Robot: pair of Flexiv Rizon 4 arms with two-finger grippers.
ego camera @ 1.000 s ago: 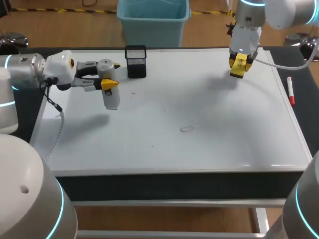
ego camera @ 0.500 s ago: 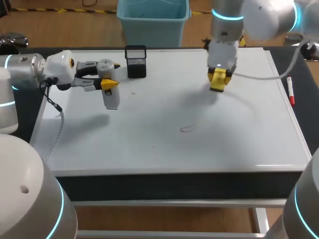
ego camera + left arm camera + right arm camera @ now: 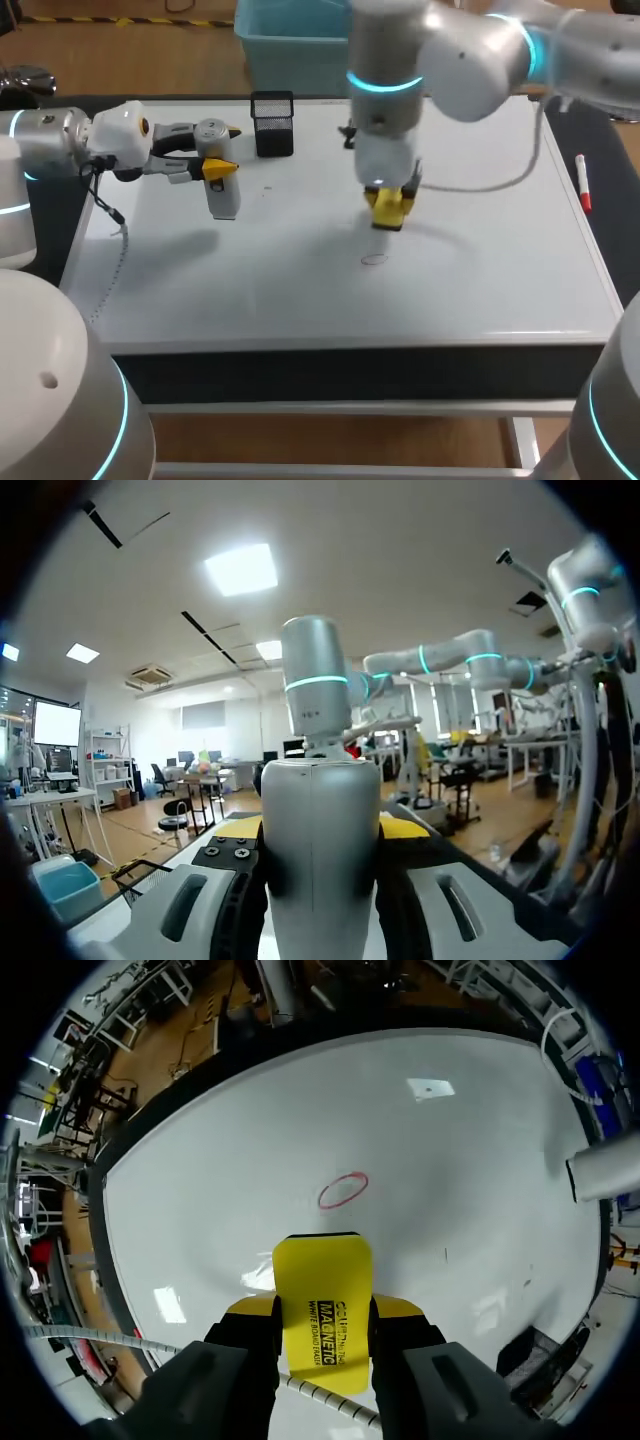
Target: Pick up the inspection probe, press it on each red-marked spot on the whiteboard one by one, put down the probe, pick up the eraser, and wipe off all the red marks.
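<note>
Right gripper (image 3: 322, 1310) is pinching the yellow eraser (image 3: 322, 1282) from both sides, fingers clamping its narrow body, felt face pointing down at the whiteboard (image 3: 480, 270). In the head view the right gripper (image 3: 390, 203) is hanging over mid-board, and the eraser (image 3: 388, 212) looks to be just off the surface; contact is hard to tell. The red ring (image 3: 343, 1189) is lying just ahead of the eraser's leading edge, slightly near and left of it in the head view (image 3: 374, 260), so wiping is the step in hand. To do it well: lowering straight until the felt is sitting flat, not on one edge, then dragging toward the near side far enough that the pad is covering the whole ring, keeping steady light pressure, and passing back once if a streak is showing. Only one red mark is visible; the small dark specks elsewhere are too small to judge. Left gripper (image 3: 226, 150) is closed on the grey probe (image 3: 224, 198) at far left, above the board, well apart from the wipe path, so it is not set down. Black pen holder (image 3: 273, 124) is standing at the far edge, and a red marker (image 3: 582, 182) is lying on the dark tabletop (image 3: 618, 230) at right.
</note>
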